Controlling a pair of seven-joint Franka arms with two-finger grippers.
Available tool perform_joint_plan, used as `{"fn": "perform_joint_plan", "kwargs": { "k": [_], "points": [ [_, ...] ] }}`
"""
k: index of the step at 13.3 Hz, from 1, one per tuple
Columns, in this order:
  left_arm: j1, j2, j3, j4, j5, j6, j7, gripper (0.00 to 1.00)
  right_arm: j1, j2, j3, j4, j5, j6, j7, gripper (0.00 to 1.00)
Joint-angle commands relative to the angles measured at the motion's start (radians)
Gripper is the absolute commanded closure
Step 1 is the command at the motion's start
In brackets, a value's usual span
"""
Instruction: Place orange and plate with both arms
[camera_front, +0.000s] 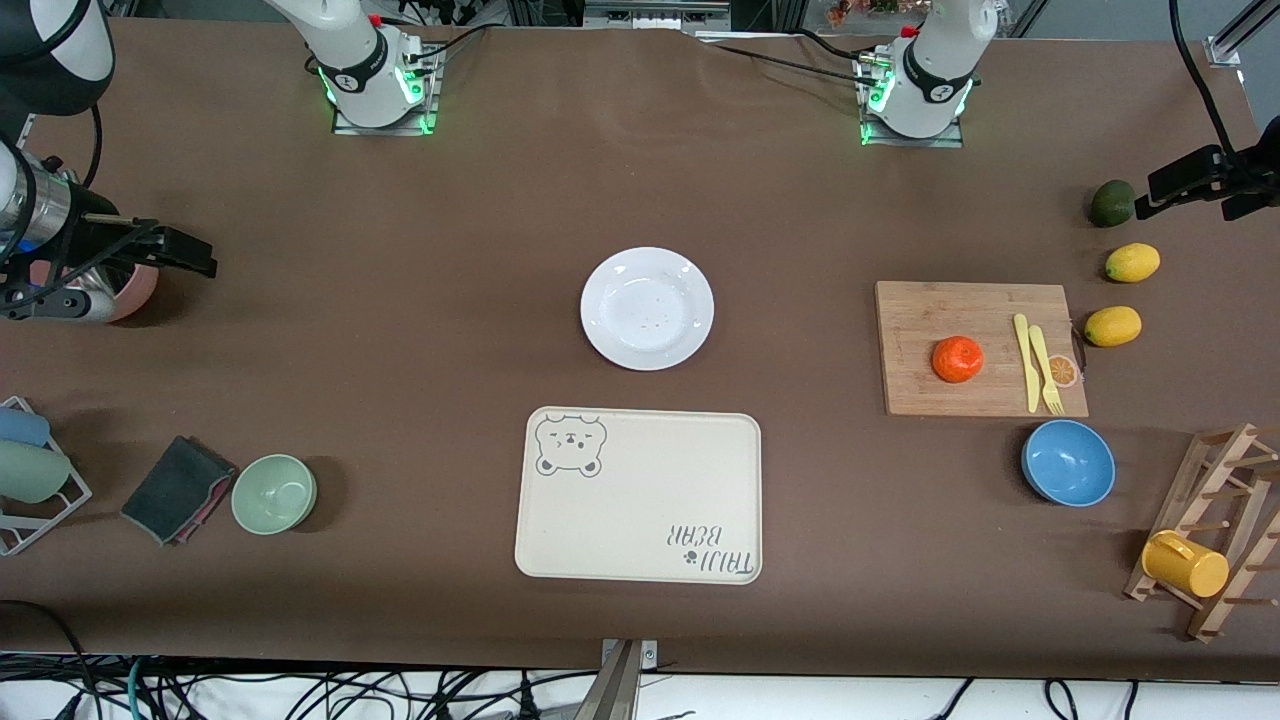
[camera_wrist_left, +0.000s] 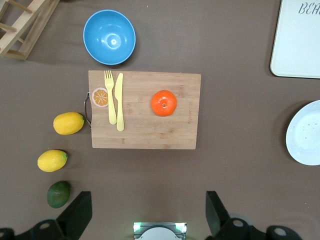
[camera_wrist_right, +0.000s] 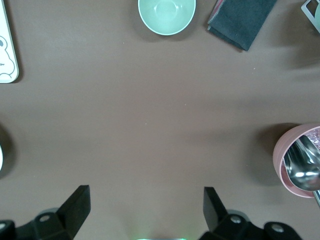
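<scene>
The orange (camera_front: 958, 359) (camera_wrist_left: 164, 103) rests on a bamboo cutting board (camera_front: 920, 320) toward the left arm's end of the table. The white plate (camera_front: 647, 308) lies bare in the middle of the table, and its rim (camera_wrist_left: 305, 132) shows in the left wrist view. My left gripper (camera_front: 1190, 190) (camera_wrist_left: 147, 210) hangs open and holds nothing, above the table next to a dark green fruit (camera_front: 1111, 203). My right gripper (camera_front: 170, 250) (camera_wrist_right: 145, 205) is open too, with nothing in it. It hangs over the table beside a pink cup (camera_wrist_right: 300, 160) at the right arm's end.
A cream bear tray (camera_front: 640, 520) lies nearer the camera than the plate. A yellow fork and knife (camera_front: 1038, 362) share the board. Two lemons (camera_front: 1132, 262), a blue bowl (camera_front: 1068, 462), a mug rack (camera_front: 1210, 540), a green bowl (camera_front: 273, 492) and a dark cloth (camera_front: 175, 488) lie around.
</scene>
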Motion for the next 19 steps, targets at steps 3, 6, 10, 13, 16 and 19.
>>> {"fn": "perform_joint_plan", "kwargs": {
  "k": [3,6,10,13,16,19],
  "points": [
    [-0.013,0.088,-0.017,0.021,0.046,-0.014,0.008,0.0,0.001,-0.005,-0.001,0.008,0.014,-0.005,0.014,0.0],
    [0.003,0.077,-0.008,0.03,0.055,0.014,0.021,0.0,0.001,-0.005,-0.001,0.008,0.014,-0.005,0.014,0.0],
    [0.005,0.077,-0.006,0.027,0.06,0.008,0.091,0.0,0.0,-0.005,-0.001,0.008,0.014,-0.005,0.009,0.0],
    [0.006,0.087,-0.008,-0.006,0.014,0.008,0.081,0.01,0.0,-0.005,-0.001,0.008,0.014,-0.007,0.008,0.0],
    [0.005,0.083,-0.011,-0.09,-0.012,0.052,-0.006,0.09,0.0,-0.005,-0.001,0.008,0.014,-0.007,0.008,0.0],
    [0.002,0.053,-0.014,-0.248,-0.012,0.202,-0.011,0.07,0.0,-0.005,-0.001,0.008,0.014,-0.007,0.006,0.0]
  ]
}}
